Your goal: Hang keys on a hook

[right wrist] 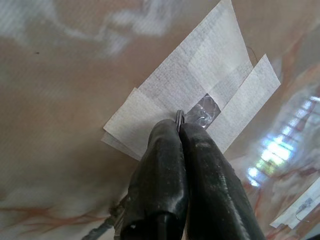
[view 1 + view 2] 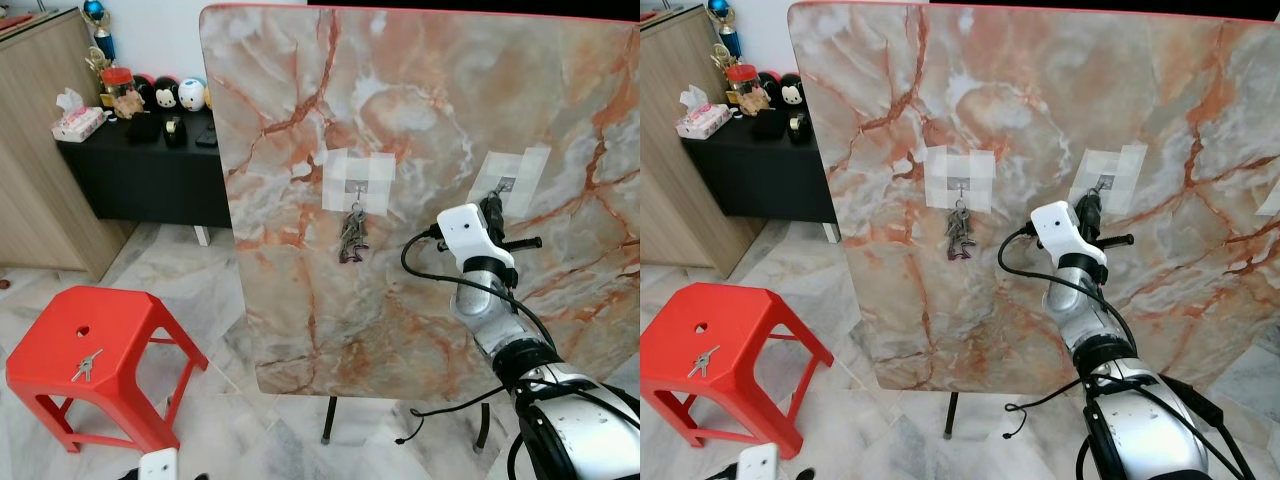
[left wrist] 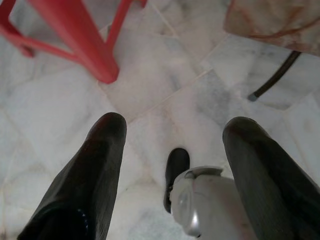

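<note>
Keys [image 1: 179, 118] pinched in right pincer [image 1: 180, 126] at taped hook [image 1: 206, 111]

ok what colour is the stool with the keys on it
Red stool, plain and glossy, clearest in the left eye view.

A thin metal key ring [image 1: 179, 116] is pinched edge-on at the taped hook [image 1: 206, 111] on the upright marble board. A second key bunch [image 2: 353, 235] hangs from the neighbouring taped hook [image 2: 356, 187].
</note>
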You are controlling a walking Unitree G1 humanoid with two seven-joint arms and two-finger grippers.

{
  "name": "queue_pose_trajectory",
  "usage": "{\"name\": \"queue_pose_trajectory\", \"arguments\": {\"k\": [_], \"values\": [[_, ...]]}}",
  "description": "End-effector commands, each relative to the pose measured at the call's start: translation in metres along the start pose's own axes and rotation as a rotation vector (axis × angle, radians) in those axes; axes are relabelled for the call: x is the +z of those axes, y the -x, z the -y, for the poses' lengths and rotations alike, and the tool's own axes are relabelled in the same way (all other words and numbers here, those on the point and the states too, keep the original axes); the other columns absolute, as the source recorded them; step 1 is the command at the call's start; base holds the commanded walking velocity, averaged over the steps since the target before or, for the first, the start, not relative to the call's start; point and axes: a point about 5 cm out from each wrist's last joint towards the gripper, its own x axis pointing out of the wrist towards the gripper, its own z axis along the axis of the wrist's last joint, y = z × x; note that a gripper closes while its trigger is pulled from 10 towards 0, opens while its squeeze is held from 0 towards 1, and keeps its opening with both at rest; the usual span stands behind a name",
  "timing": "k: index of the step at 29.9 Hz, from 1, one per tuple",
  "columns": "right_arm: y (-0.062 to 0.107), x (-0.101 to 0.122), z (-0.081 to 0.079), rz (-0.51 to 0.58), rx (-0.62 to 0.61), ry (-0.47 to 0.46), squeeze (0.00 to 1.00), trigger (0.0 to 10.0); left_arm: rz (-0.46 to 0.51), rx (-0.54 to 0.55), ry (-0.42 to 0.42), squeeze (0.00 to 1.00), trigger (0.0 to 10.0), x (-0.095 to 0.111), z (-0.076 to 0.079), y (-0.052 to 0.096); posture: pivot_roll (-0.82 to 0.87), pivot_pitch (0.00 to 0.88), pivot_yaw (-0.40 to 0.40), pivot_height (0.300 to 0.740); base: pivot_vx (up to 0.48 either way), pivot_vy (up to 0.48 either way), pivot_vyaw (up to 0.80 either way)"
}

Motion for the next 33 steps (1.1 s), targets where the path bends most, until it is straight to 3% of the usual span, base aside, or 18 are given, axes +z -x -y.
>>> {"name": "queue_pose_trajectory", "arguments": {"k": [1, 9, 19, 20, 22, 23, 33], "values": [[-0.003, 0.003, 0.001, -0.011, 0.004, -0.01, 0.0, 10.0, -0.032, 0.007, -0.01, 0.0, 10.0, -0.006, 0.003, 0.001, 0.18, 0.0, -0.057, 0.74, 0.0, 0.0, 0.0], [-0.001, 0.0, -0.001, -0.031, 0.016, -0.006, 0.0, 10.0, -0.041, 0.007, -0.016, 0.0, 10.0, -0.011, 0.013, 0.003, 0.18, 0.0, -0.06, 0.74, 0.0, 0.0, 0.0], [0.003, -0.003, -0.005, -0.049, 0.028, -0.017, 0.0, 10.0, -0.036, 0.02, -0.018, 0.0, 10.0, -0.013, 0.007, 0.005, 0.17, 0.0, -0.06, 0.74, 0.0, 0.0, 0.0], [0.004, -0.004, -0.007, -0.055, 0.034, -0.029, 0.44, 10.0, -0.036, 0.021, -0.018, 0.0, 10.0, -0.016, 0.008, 0.006, 0.18, 0.0, -0.061, 0.74, 0.0, 0.0, 0.0], [0.005, -0.004, -0.007, -0.058, 0.037, -0.036, 0.44, 10.0, -0.036, 0.019, -0.018, 0.0, 10.0, -0.018, 0.01, 0.007, 0.17, 0.0, -0.061, 0.74, 0.0, 0.0, 0.0], [0.005, -0.005, -0.007, -0.059, 0.037, -0.037, 1.0, 10.0, -0.036, 0.019, -0.018, 0.0, 10.0, -0.018, 0.011, 0.007, 0.18, 0.0, -0.061, 0.74, 0.0, 0.0, 0.0], [0.01, -0.005, -0.014, -0.052, 0.09, -0.036, 1.0, 10.0, -0.011, 0.033, -0.013, 0.0, 10.0, -0.004, -0.004, 0.002, 0.17, 0.0, -0.061, 0.74, 0.0, 0.0, 0.0]]}}
